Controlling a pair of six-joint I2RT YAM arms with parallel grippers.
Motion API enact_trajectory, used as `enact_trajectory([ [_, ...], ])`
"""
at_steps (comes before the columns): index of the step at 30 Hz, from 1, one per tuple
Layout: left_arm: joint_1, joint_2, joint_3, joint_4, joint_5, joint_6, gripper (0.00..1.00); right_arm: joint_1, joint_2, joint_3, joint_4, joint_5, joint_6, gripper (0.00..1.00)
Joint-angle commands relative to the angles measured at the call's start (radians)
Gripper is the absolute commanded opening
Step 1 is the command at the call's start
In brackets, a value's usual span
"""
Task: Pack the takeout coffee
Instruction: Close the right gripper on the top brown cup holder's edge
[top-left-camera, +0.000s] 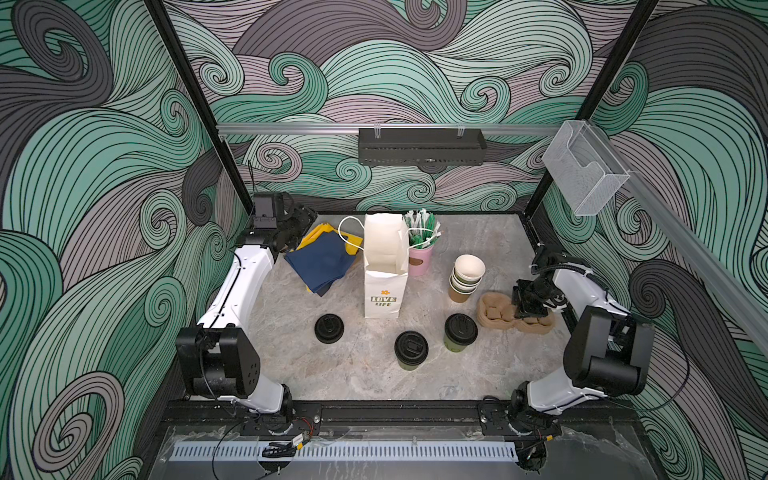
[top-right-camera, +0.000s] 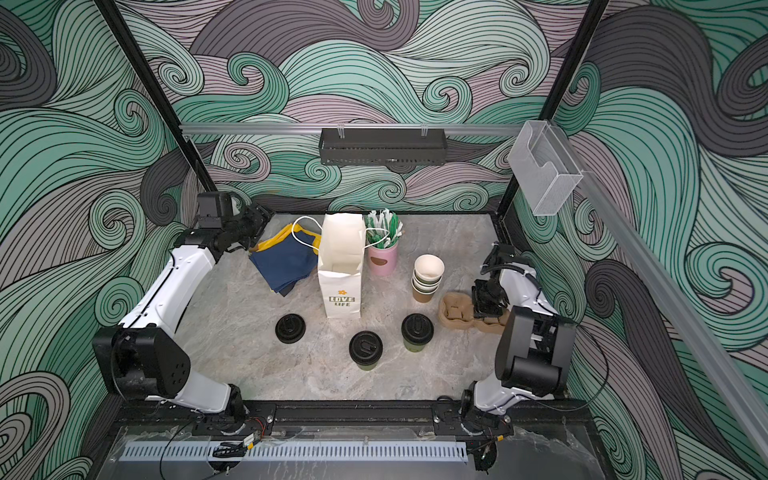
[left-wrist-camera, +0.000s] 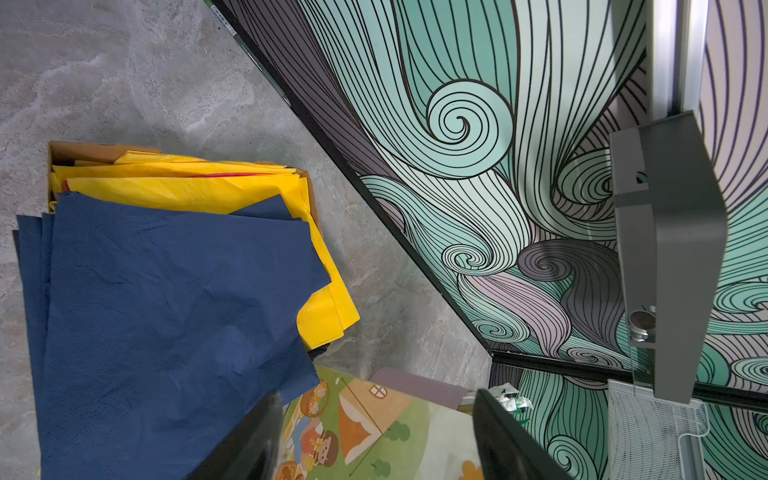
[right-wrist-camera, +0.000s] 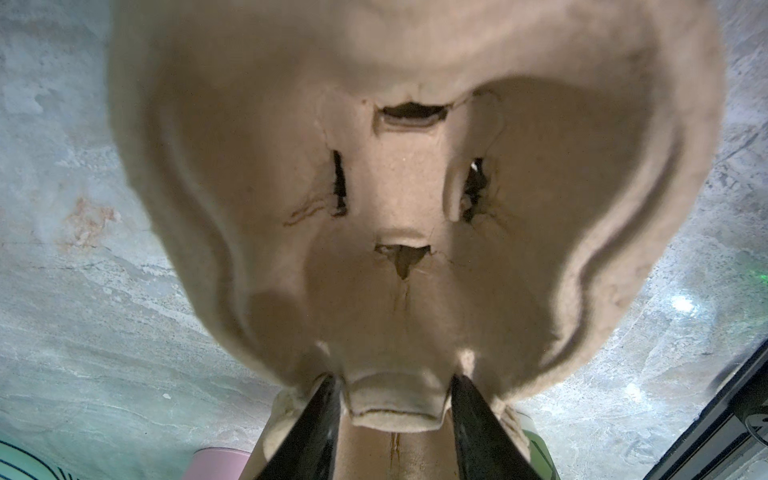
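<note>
Front of bag (top-left-camera: 382, 291), on tabletop (top-left-camera: 332, 374): cup 1 (top-left-camera: 411, 351) & cup 2 (top-left-camera: 460, 332), lidded, upright. Prob. light, thin-walled, crushable; grip mid-wall, not lid. L tool (left-wrist-camera: 376, 397) apart, empty; R tool (right-wrist-camera: 392, 380) flanks carrier (right-wrist-camera: 415, 187) tab, clamp unclear.

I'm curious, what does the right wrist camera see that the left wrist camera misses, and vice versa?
Only the right wrist view shows the brown cup carrier, close up, with the right gripper's jaws flanking its centre tab. Only the left wrist view shows the navy and yellow napkins and a cartoon picture. Both show the grey marbled tabletop.
</note>
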Motion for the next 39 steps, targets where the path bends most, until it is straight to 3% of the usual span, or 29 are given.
enact_trajectory([
  [1,-0.012,-0.013,0.04,-0.022,-0.011,-0.001,0.74,-0.005,0.023,-0.002,-0.016,0.001,0.032,0.42],
  [21,-0.015,-0.026,0.037,-0.029,-0.01,0.005,0.74,-0.016,-0.038,0.021,-0.054,0.015,-0.052,0.19],
  [39,-0.017,-0.038,0.039,-0.053,0.014,0.042,0.74,-0.016,-0.068,0.083,-0.132,0.051,-0.146,0.16],
])
